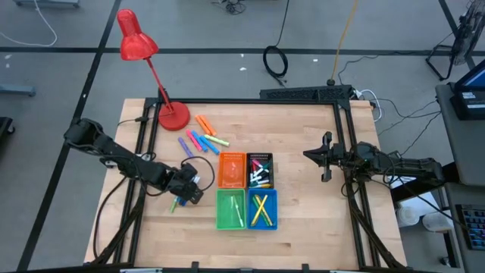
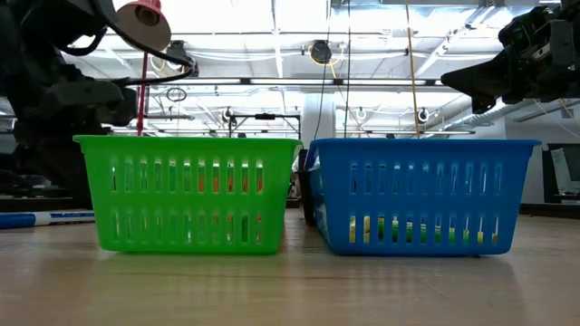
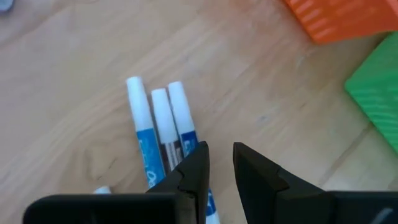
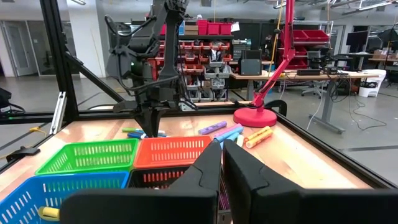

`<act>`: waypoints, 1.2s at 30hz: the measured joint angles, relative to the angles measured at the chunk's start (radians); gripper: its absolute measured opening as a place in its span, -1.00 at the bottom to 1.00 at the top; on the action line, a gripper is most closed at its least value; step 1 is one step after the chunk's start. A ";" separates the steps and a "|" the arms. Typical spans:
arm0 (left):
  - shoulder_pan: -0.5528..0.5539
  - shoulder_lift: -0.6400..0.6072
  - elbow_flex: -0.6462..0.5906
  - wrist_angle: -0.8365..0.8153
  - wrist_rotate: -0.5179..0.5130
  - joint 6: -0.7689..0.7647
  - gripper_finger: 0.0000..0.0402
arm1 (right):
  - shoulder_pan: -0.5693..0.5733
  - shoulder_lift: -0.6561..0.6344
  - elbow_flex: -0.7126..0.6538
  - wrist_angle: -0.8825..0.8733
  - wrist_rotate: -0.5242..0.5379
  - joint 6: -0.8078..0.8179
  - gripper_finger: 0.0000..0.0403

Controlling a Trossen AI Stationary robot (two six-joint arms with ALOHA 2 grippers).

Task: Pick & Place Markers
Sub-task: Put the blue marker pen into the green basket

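My left gripper [image 3: 219, 163] hangs just over the table with its jaws a narrow slot apart, nothing between them that I can see, and right under my fingertips lie three white markers with blue bands [image 3: 163, 127], side by side and touching along their barrels, their far ends pointing away from me. I judge them light, stiff and smooth-skinned, so they should lift with little squeeze but may roll or slide if I catch one off-centre; because the three lie packed together, I would take the outermost one across the middle of its barrel, jaws straddling its width, so the neighbours are not dragged along. Just past them stand the corner of the orange bin [image 3: 339, 18] and the edge of the green bin [image 3: 376, 93], with the blue bin [image 1: 262, 209] beside the green one and the black bin [image 1: 259, 171] beside the orange; some markers already lie inside these. Farther up the table, near the base of the red lamp [image 1: 173, 115], a loose cluster of coloured markers [image 1: 203, 136] in orange, pink, purple, blue and yellow-green still waits on the wood. Well apart on the far side, my right gripper [image 1: 326, 158] hovers above the table, jaws pressed shut and holding nothing.
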 joint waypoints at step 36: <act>0.004 0.148 0.001 0.040 -0.063 0.104 -0.89 | 0.000 0.000 0.000 0.000 0.000 0.000 -0.96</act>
